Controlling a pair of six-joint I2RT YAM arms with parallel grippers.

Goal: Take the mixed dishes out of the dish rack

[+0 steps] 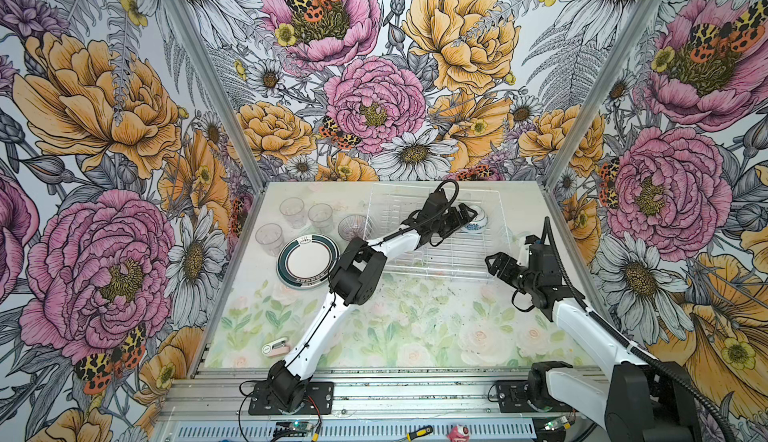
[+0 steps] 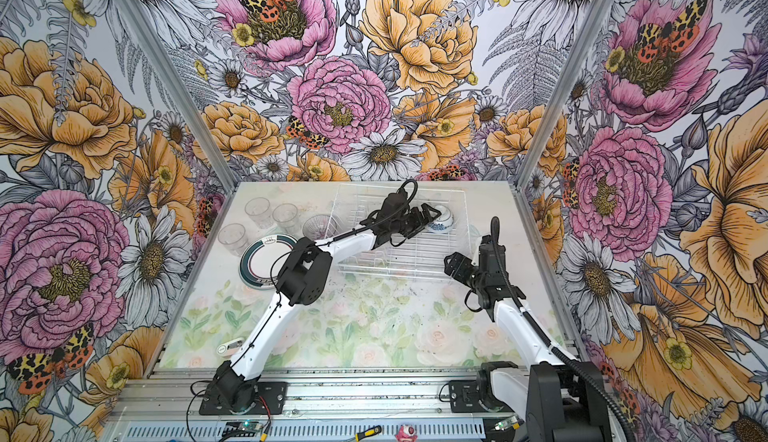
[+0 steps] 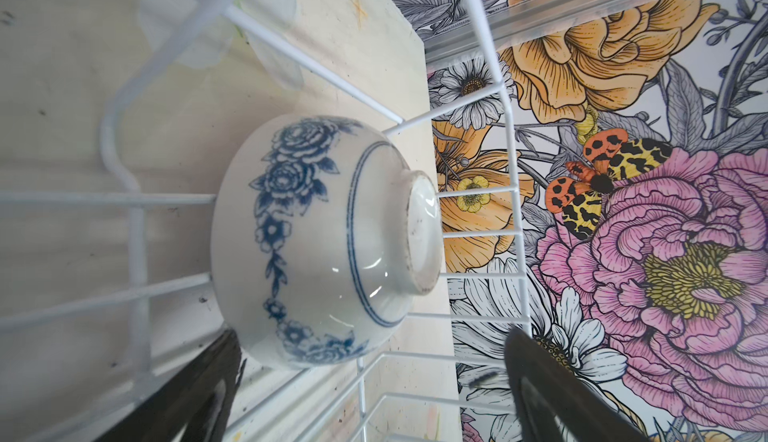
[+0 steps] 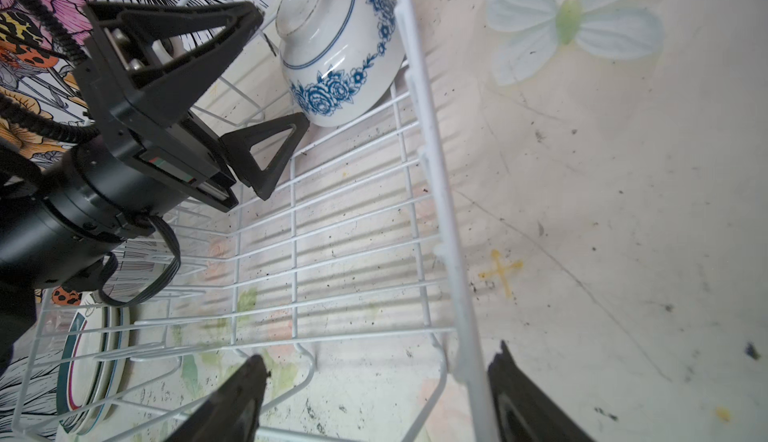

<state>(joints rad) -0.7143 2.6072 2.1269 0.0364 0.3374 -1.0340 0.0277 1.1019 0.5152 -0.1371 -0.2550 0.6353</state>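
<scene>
Table (image 1: 415, 336) — a flat top covered with a pale print of roses and green leaves, speckled with dark flecks. The white wire dish rack (image 1: 457, 249) stood on its far half, right of centre. Left of the rack stood three clear tumblers (image 1: 293, 211), upright and apart from one another. A clear ribbed glass bowl (image 1: 353, 227) sat just beside the rack's left side. A round white plate (image 1: 307, 260) with a dark rim lay flat in front of the tumblers. Near the front left edge lay a small pink-and-white object (image 1: 275, 347), well apart from the dishes — its kind could not be told.
</scene>
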